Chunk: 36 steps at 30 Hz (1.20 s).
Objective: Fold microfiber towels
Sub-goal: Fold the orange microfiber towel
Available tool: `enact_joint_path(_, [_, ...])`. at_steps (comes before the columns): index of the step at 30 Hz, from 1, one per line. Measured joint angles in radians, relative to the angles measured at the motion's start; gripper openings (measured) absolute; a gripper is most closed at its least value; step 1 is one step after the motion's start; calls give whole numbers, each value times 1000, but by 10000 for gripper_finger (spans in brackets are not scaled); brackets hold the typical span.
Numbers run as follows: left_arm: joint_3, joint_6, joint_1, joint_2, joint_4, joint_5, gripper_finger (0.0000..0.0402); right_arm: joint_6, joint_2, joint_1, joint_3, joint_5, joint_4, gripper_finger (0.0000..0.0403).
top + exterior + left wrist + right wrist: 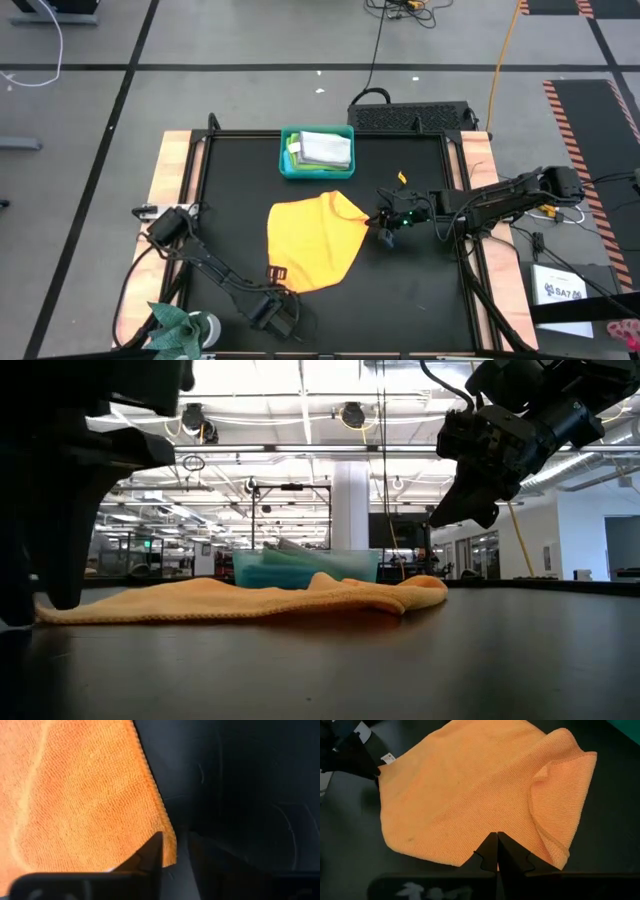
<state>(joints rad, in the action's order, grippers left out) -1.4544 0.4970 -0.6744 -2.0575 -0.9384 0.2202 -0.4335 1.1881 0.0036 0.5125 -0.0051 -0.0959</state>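
High view: an orange towel (315,240) lies spread on the black table (420,300), roughly in the middle. Its long axis runs from the near-left corner, by the left gripper (275,300), up toward the far-right corner, by the right gripper (388,232). That far-right corner is folded over on itself, which the right wrist view shows as a curled flap. A small white tag (387,757) sits at the towel's near-left edge; nothing on it can be read. The only writing in sight is a white card (558,290) on the floor to the right of the table, mostly too small to read.

Behind the towel, toward the far edge, stands a teal bin (290,165) with a grey towel (325,148) folded on top and a green towel (295,150) showing at its left side. It is near the orange towel but apart from it. A folded teal-green cloth (175,325) sits at the near-left corner of the table, well apart from the rest.

Left gripper is low at the towel's near corner; in its wrist view the fingers (150,855) stand slightly apart, one over the cloth's edge and the other on bare table, and whether they pinch the cloth cannot be told. Right gripper hangs above the table just beside the folded corner, its fingers pressed together and holding nothing
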Motion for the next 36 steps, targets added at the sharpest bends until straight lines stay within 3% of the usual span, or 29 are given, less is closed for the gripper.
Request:
enact_joint_path(8, [18, -20, -28, 3, -18, 20, 170, 1, 0, 0, 0, 0, 0, 0])
enact_joint_path(19, [61, -47, -22, 7, 15, 76, 174, -3, 0, 0, 0, -1, 1, 0])
enact_joint_path(36, [61, 19, 10, 3, 30, -28, 8, -19, 0, 0, 0, -27, -4, 0])
